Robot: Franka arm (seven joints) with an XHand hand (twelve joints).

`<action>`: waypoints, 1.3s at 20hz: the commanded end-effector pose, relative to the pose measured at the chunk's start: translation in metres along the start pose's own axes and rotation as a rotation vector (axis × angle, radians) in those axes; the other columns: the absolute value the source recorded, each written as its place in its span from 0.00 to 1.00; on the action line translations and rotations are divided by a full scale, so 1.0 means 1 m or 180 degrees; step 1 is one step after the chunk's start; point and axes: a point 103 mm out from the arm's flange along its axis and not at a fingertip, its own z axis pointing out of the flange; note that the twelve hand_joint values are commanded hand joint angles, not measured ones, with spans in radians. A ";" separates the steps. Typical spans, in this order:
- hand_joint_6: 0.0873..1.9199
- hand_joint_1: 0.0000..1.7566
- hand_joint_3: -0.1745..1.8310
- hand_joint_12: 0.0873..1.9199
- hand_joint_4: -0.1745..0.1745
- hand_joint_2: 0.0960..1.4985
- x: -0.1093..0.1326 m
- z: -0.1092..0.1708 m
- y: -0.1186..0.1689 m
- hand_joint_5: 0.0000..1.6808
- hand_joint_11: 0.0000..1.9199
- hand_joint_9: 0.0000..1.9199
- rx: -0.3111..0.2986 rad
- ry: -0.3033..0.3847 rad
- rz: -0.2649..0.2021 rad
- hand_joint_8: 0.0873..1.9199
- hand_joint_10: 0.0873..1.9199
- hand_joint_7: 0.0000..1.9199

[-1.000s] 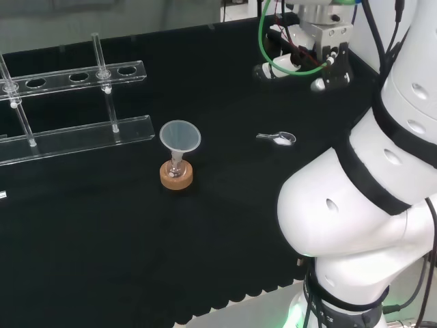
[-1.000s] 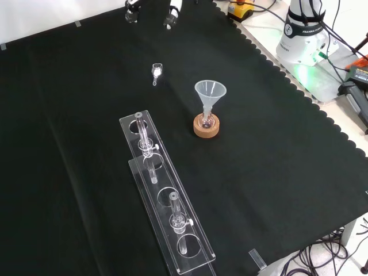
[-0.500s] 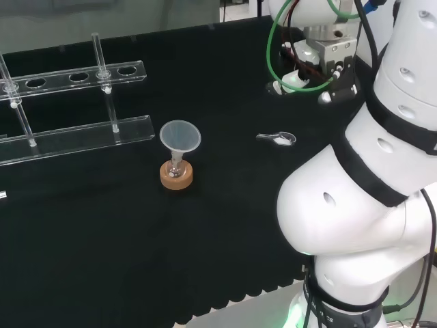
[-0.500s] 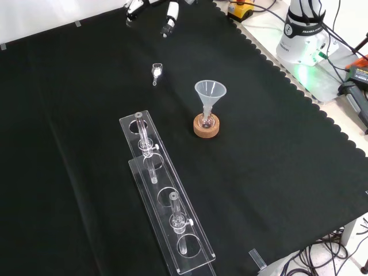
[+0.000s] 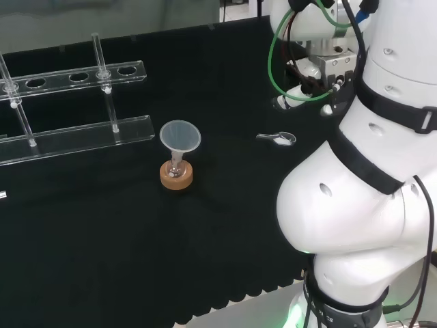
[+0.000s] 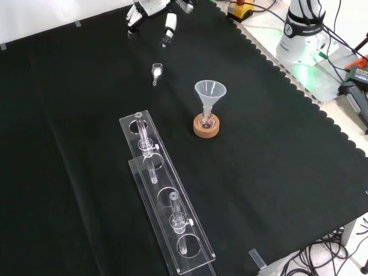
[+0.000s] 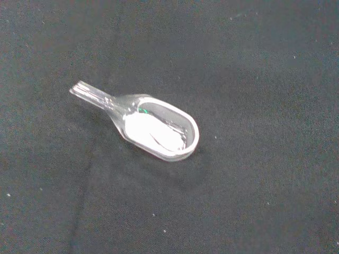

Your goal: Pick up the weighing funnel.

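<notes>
Near the top edge of the front view, the fingers (image 6: 169, 26) are hanging down, spread apart and fairly straight, and are pinching nothing. They are pointing at the black cloth (image 6: 276, 172), with bare cloth showing between them. The hand (image 6: 150, 7) is reaching in from that view's top. In the head view its pale fingertips (image 5: 283, 102) are showing just left of the arm (image 5: 362, 205), whose big white links are standing along the right side. A green cable (image 5: 273, 61) is looping beside the wrist.

The weighing funnel (image 6: 156, 71) is lying on the cloth, apart from the hand and just below the fingertips in the front view. In the wrist view it is lying flat and alone on the cloth, its scoop (image 7: 159, 129) facing up and holding something white, and its short stem (image 7: 90, 95) is pointing away from the scoop. In the head view the stem is pointing left.

Further out, the funnel (image 6: 210, 90) is standing mouth up with its stem in a small flask (image 6: 206, 119) on a cork ring (image 6: 207, 129), down and to the right of the weighing funnel in the front view and well apart from it. A clear rack (image 6: 167, 201) with tubes in it is lying across the lower middle of the front view, to the left of the cork ring.
</notes>
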 end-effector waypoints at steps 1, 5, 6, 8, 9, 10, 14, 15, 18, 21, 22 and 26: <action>0.32 0.28 0.24 0.69 0.14 0.44 -0.002 0.015 0.004 0.27 0.26 0.34 0.0130 -0.0129 0.0034 0.38 0.34 0.27; 0.32 0.28 0.24 0.69 0.14 0.44 0.008 0.034 0.011 0.27 0.26 0.34 0.0215 -0.0134 -0.0011 0.38 0.34 0.27; 0.32 0.28 0.24 0.69 0.14 0.44 0.011 0.040 0.013 0.27 0.26 0.34 0.0246 -0.0134 -0.0024 0.38 0.34 0.27; 0.32 0.28 0.24 0.69 0.13 0.44 0.014 0.049 0.015 0.27 0.26 0.34 0.0301 -0.0156 -0.0035 0.38 0.34 0.27; 0.31 0.28 0.24 0.69 0.13 0.44 0.011 0.054 0.016 0.27 0.26 0.34 0.0337 -0.0163 -0.0024 0.38 0.34 0.27; 0.31 0.28 0.25 0.69 0.13 0.44 0.010 0.055 0.016 0.27 0.26 0.34 0.0356 -0.0164 -0.0016 0.38 0.34 0.27; 0.31 0.28 0.25 0.69 0.13 0.44 0.003 0.066 0.015 0.27 0.25 0.33 0.0434 -0.0141 0.0032 0.38 0.34 0.27; 0.31 0.27 0.25 0.69 0.13 0.44 0.002 0.067 0.015 0.26 0.25 0.33 0.0440 -0.0132 0.0032 0.38 0.34 0.27; 0.31 0.27 0.25 0.69 0.13 0.44 0.000 0.072 0.014 0.26 0.25 0.33 0.0486 -0.0129 0.0043 0.38 0.35 0.27; 0.31 0.27 0.25 0.70 0.13 0.44 0.005 0.079 0.016 0.26 0.25 0.33 0.0557 -0.0170 0.0036 0.38 0.35 0.27; 0.31 0.27 0.25 0.70 0.13 0.44 0.005 0.081 0.016 0.26 0.25 0.33 0.0569 -0.0173 0.0029 0.38 0.35 0.27; 0.31 0.27 0.25 0.70 0.13 0.44 0.009 0.087 0.019 0.26 0.25 0.32 0.0617 -0.0208 -0.0010 0.38 0.35 0.27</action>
